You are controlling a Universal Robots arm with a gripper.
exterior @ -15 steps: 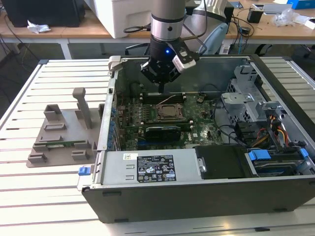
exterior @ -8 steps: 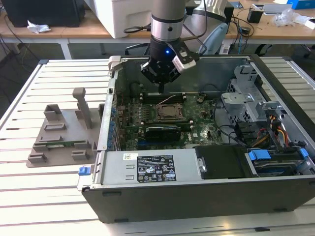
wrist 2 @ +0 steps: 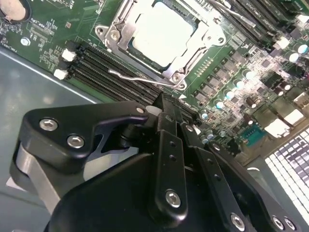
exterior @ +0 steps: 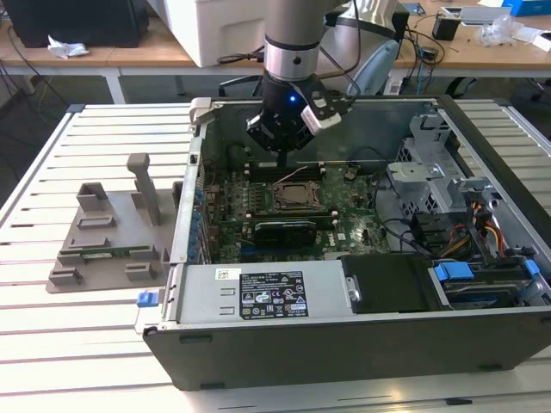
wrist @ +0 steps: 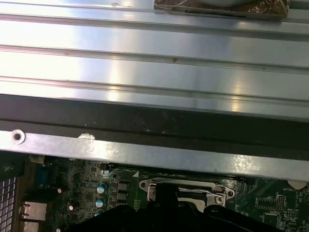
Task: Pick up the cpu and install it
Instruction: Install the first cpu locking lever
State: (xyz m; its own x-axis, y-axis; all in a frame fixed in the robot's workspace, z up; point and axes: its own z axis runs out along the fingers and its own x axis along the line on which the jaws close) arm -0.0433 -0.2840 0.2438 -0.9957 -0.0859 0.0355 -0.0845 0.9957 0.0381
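The cpu (wrist 2: pixel 161 34), a flat square chip with a pale silver top, lies in the motherboard socket (exterior: pixel 298 196) inside the open computer case (exterior: pixel 344 335). A metal frame surrounds it, and a thin wire lever (wrist 2: pixel 140 77) stands free beside it. My gripper (exterior: pixel 287 157) hangs just above the board at the socket's far edge. In the second wrist view its black fingers (wrist 2: pixel 169 145) meet at the tips over the memory slots (wrist 2: pixel 111 77), with nothing between them. The socket frame (wrist: pixel 186 191) also appears in the first wrist view.
A grey plastic tray (exterior: pixel 108 241) sits on the slatted table at the exterior view's left. In the case, a black finned card (exterior: pixel 288 231) lies in front of the socket, the power supply (exterior: pixel 258 292) along the near wall, and a drive cage with cables (exterior: pixel 430 181) at the right.
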